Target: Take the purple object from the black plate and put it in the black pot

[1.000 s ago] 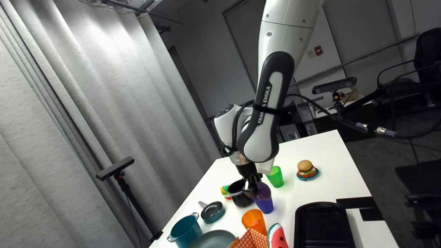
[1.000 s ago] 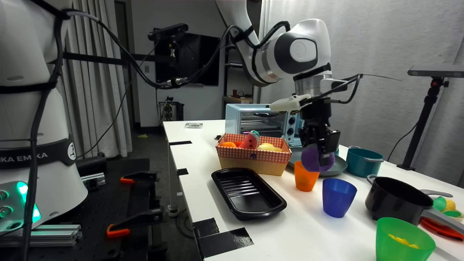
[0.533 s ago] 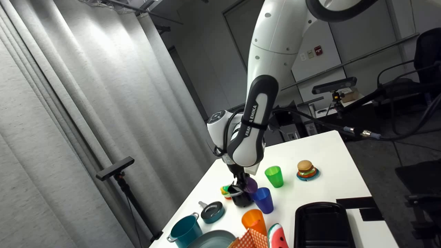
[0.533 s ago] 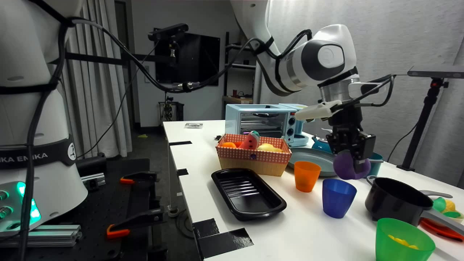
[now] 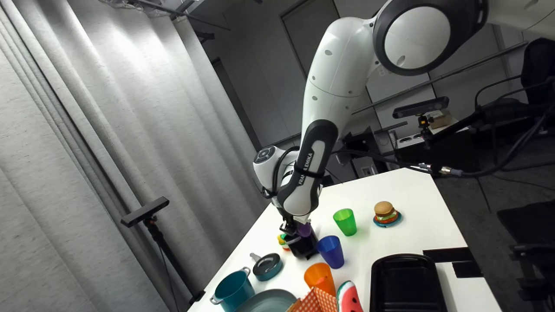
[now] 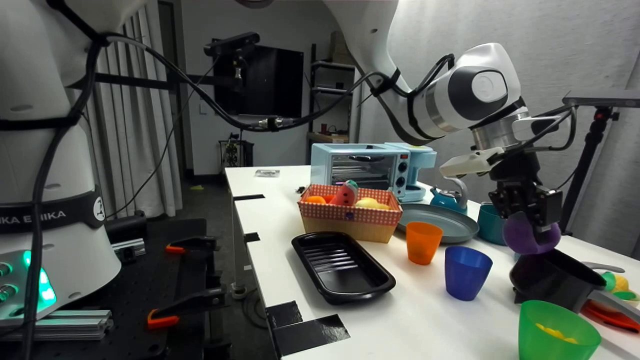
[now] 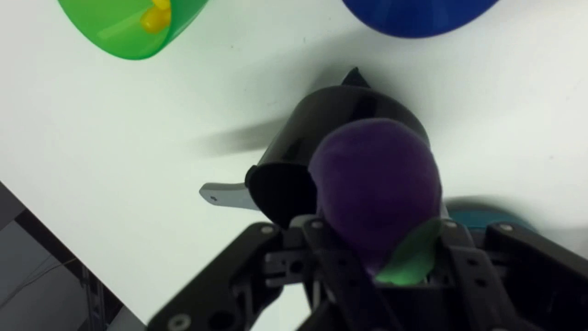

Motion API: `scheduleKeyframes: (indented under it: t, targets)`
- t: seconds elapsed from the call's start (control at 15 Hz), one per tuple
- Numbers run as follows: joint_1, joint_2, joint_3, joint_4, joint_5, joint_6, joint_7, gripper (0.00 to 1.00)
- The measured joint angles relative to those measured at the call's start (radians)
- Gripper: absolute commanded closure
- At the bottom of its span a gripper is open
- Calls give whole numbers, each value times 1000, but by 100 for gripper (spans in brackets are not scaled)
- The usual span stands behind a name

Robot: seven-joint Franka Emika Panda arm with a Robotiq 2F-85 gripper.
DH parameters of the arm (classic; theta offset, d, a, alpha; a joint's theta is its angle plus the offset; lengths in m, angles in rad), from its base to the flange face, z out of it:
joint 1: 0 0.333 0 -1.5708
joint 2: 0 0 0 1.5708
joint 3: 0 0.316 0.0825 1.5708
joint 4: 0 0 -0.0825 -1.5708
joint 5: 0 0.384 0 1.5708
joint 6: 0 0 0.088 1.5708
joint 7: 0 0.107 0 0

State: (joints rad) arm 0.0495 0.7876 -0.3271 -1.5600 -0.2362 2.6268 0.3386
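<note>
The purple object (image 6: 517, 235), rounded with a green leaf (image 7: 411, 262), is held between the fingers of my gripper (image 7: 381, 227). The gripper (image 6: 542, 227) is shut on it at the rim of the black pot (image 6: 552, 282). The black pot (image 7: 317, 122) looks tilted in the wrist view, its dark opening partly hidden behind the purple object (image 7: 379, 174). The purple object (image 5: 305, 229) overlaps the pot (image 5: 302, 248) in an exterior view; they seem to touch. The black plate (image 6: 345, 270) is a rectangular black tray with nothing in it.
A blue cup (image 6: 466, 272) and a green cup (image 6: 555, 330) with yellow bits stand close to the pot. An orange cup (image 6: 422, 242), a checked basket (image 6: 350, 222), a grey plate (image 6: 450, 227) and a teal pot (image 6: 490, 225) stand further off. A small pan (image 5: 267, 266) lies near.
My gripper has carried the purple object past the orange and blue cups to the black pot. The pot stood upright before; it has now shifted slightly and tipped.
</note>
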Motion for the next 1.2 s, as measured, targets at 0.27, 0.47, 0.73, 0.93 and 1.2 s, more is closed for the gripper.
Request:
scheduleKeyframes:
  t: [0.27, 0.47, 0.73, 0.93, 1.2]
  targets:
    - [3, 40, -21, 83, 0, -3, 41, 93]
    - [3, 65, -35, 126, 0, -5, 62, 93]
    - [8, 73, -47, 138, 0, -14, 81, 93]
    - [18, 73, -53, 138, 0, -20, 89, 93]
    - [32, 73, -60, 135, 0, -21, 101, 93]
